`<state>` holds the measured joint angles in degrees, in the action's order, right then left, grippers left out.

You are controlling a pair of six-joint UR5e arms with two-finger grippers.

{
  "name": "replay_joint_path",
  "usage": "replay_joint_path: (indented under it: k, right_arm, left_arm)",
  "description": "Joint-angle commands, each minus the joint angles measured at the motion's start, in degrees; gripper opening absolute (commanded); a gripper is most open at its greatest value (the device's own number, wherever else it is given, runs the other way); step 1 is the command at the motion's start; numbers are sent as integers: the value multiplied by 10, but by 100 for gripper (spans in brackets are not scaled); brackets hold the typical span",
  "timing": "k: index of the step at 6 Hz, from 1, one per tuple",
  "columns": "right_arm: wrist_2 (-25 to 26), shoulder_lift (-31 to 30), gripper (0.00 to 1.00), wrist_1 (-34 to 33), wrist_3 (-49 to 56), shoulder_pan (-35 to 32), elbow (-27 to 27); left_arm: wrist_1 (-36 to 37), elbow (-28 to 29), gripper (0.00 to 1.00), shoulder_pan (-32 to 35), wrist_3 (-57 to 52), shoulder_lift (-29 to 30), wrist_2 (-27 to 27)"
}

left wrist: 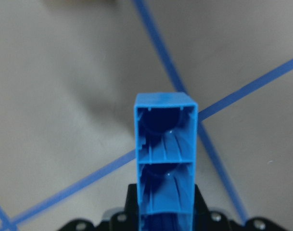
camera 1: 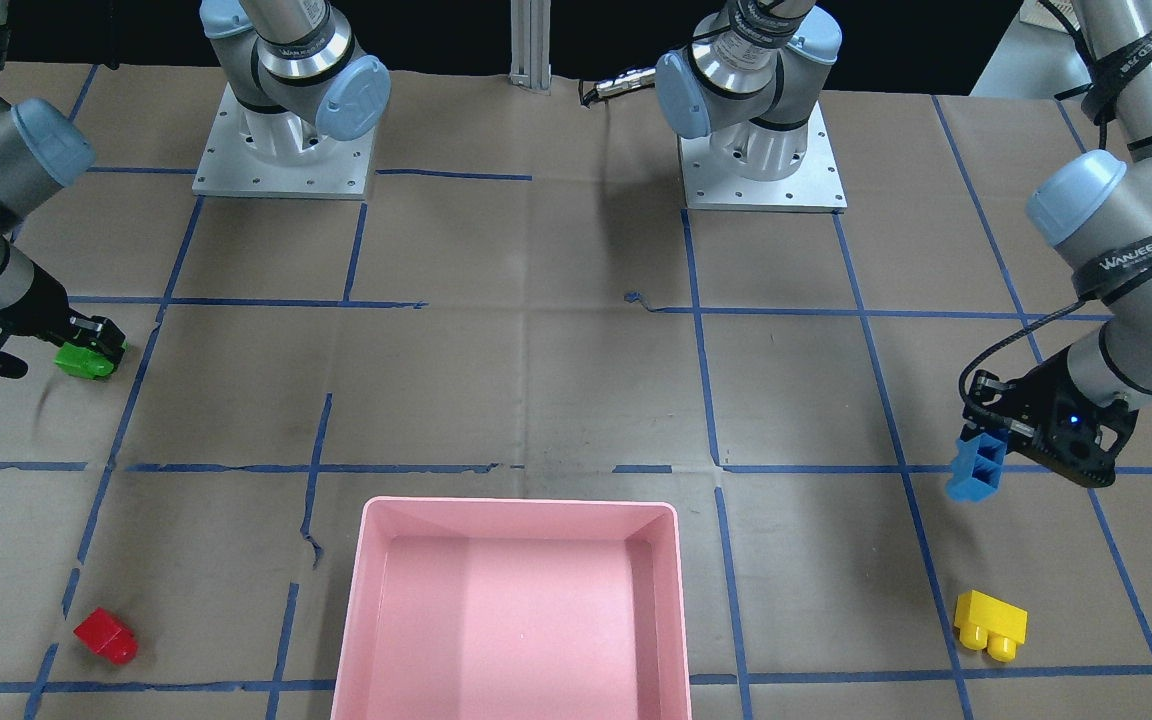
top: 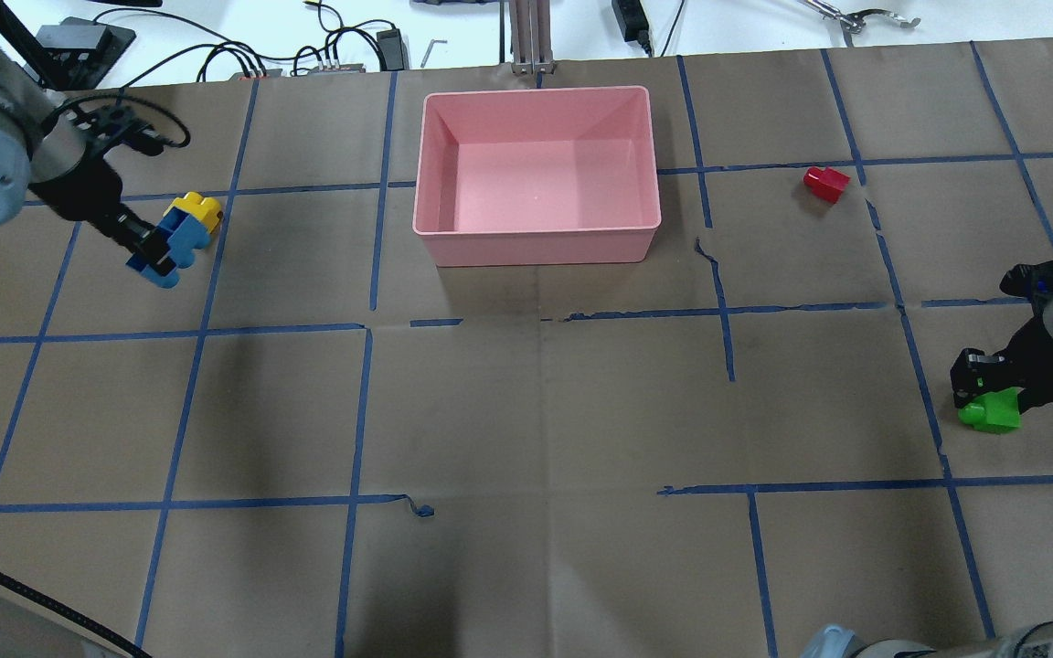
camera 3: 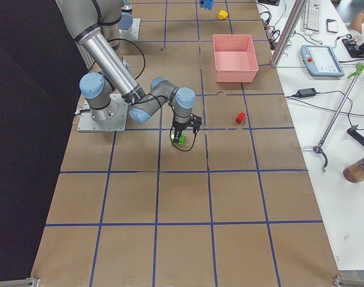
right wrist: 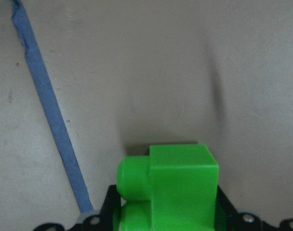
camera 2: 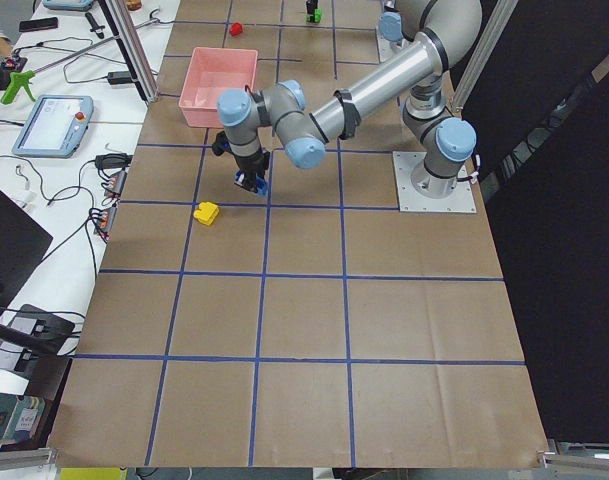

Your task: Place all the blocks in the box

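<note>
My left gripper (camera 1: 988, 440) is shut on the long blue block (camera 1: 976, 468) and holds it above the table, left of the pink box (top: 536, 245); the block's hollow underside shows in the left wrist view (left wrist: 165, 159). The yellow block (camera 1: 988, 622) lies on the table just beyond the gripper. My right gripper (top: 983, 388) is shut on the green block (top: 993, 409), low over the table at the right; the block also shows in the right wrist view (right wrist: 175, 187). The red block (top: 825, 183) lies right of the box. The box is empty.
Brown paper with a grid of blue tape lines (top: 362, 411) covers the table. The two arm bases (camera 1: 284, 150) stand at the robot's side. Cables and tools (top: 325, 55) lie beyond the far edge of the table.
</note>
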<state>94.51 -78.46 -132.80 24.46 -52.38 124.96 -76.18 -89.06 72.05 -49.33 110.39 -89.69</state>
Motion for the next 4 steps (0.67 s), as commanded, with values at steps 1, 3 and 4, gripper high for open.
replay_joint_path:
  k: [1, 3, 4]
  right_arm:
    - [1, -6, 42, 42, -3, -1, -58]
    - [-1, -28, 41, 213, -6, -19, -180]
    - [0, -28, 41, 291, -13, -53, -257]
  left_arm:
    - [-2, 59, 4, 124, 99, 30, 19]
    - [48, 183, 4, 257, 151, 127, 19]
    - [23, 260, 4, 292, 182, 174, 18]
